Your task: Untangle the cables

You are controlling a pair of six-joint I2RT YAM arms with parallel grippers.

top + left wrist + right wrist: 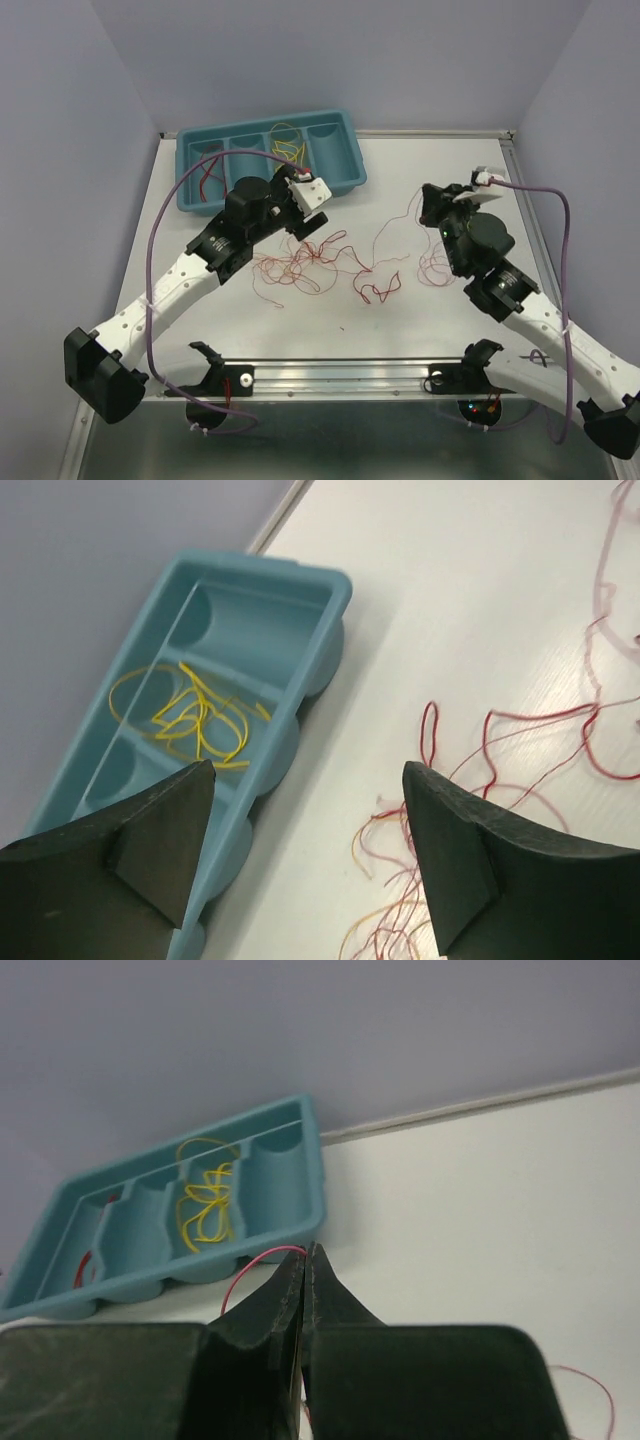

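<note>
A loose tangle of thin red and orange cables (320,262) lies on the white table between the arms. Yellow cables (195,720) sit curled in one compartment of the teal tray (330,585), and a red cable (210,170) lies in its leftmost compartment. My left gripper (308,770) hangs open over the table beside the tray's near wall, with nothing between its fingers and orange-red strands (390,860) below it. My right gripper (306,1250) is shut on a red cable (250,1265) that arcs out of its tips to the left. It hovers at the tangle's right end (428,205).
The tray (186,170) stands at the back left, near the grey back wall. More red loops (435,262) lie under the right arm. Thick purple cords run from each wrist down to the arm bases. A metal rail (340,375) edges the near side.
</note>
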